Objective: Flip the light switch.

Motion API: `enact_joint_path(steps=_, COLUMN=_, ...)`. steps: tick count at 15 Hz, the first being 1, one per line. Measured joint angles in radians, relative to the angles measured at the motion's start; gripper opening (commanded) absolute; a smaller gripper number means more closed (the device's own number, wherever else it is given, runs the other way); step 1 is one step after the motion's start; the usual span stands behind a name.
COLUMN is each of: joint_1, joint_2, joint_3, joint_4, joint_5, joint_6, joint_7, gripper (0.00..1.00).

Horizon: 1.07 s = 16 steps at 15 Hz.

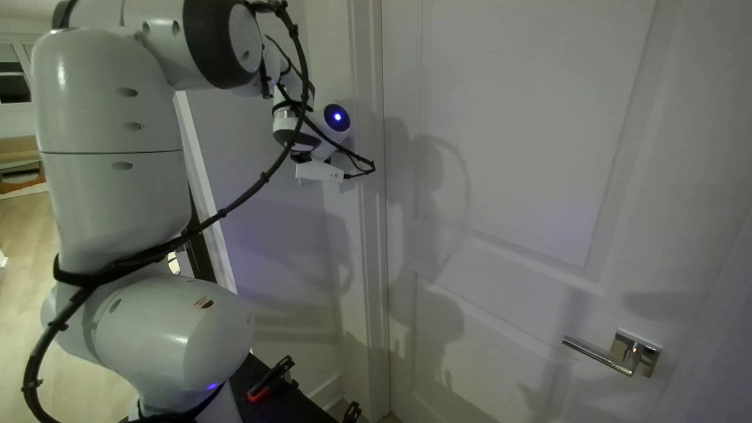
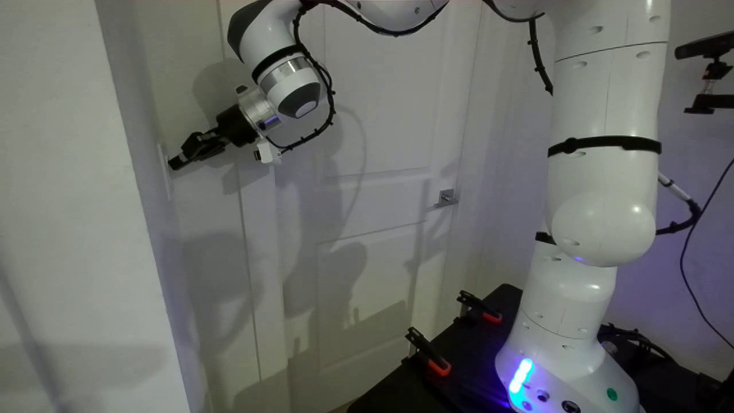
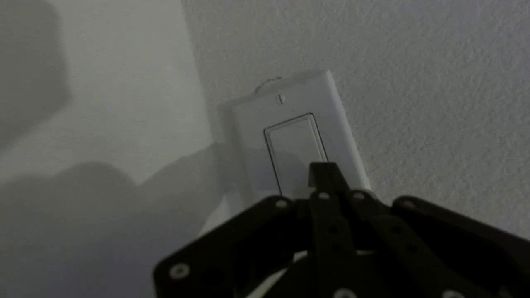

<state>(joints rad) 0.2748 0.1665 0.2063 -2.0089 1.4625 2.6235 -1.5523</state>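
A white rocker light switch [image 3: 292, 142] sits in a white wall plate [image 3: 337, 128], tilted in the wrist view. One screw shows above the rocker. In an exterior view the plate [image 2: 167, 186] is seen edge-on on the side wall. My black gripper [image 3: 324, 166] is shut with its fingertips together and nothing between them. The tips overlap the right edge of the rocker in the wrist view and hide its lower part. In an exterior view the gripper [image 2: 174, 163] points at the plate, very close to it; I cannot tell whether they touch. The fingers are hidden in an exterior view.
A white door [image 2: 373, 143] with a metal lever handle [image 1: 611, 355] stands beside the switch wall. A wall corner [image 2: 132, 172] juts out near the gripper. The robot stands on a black table [image 2: 459, 367] with clamps at its edge. A cable [image 2: 330, 92] loops along the arm.
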Motion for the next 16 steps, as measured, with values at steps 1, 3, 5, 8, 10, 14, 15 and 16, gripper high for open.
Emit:
enact_joint_path(steps=1, joint_1=0.000, joint_2=0.000, joint_3=0.000, joint_4=0.001, joint_5=0.012, joint_6=0.000, joint_7=-0.014, gripper=0.00)
enact_joint_path(steps=3, joint_1=0.001, joint_2=0.000, joint_3=0.000, joint_4=0.005, joint_5=0.035, joint_6=0.000, joint_7=-0.038, gripper=0.00)
enact_joint_path(steps=5, joint_1=0.001, joint_2=0.000, joint_3=0.000, joint_4=0.006, joint_5=0.057, joint_6=0.000, joint_7=-0.069, gripper=0.00)
enact_joint_path(steps=8, joint_1=0.000, joint_2=0.000, joint_3=0.000, joint_4=0.007, joint_5=0.074, joint_6=0.000, joint_7=-0.092, gripper=0.00)
enact_joint_path(steps=10, joint_1=0.000, joint_2=0.000, joint_3=0.000, joint_4=0.007, joint_5=0.074, joint_6=0.000, joint_7=-0.089, gripper=0.00)
enact_joint_path(steps=14, joint_1=0.004, joint_2=0.000, joint_3=0.000, joint_4=0.007, joint_5=0.003, joint_6=0.013, joint_7=0.032, gripper=0.00)
enact_joint_path(steps=15, joint_1=0.007, joint_2=0.000, joint_3=0.000, joint_4=0.005, joint_5=-0.042, joint_6=0.023, joint_7=0.103, gripper=0.00)
enact_joint_path(steps=16, joint_1=0.008, joint_2=0.000, joint_3=0.000, joint_4=0.002, joint_5=-0.093, joint_6=0.028, joint_7=0.180, gripper=0.00)
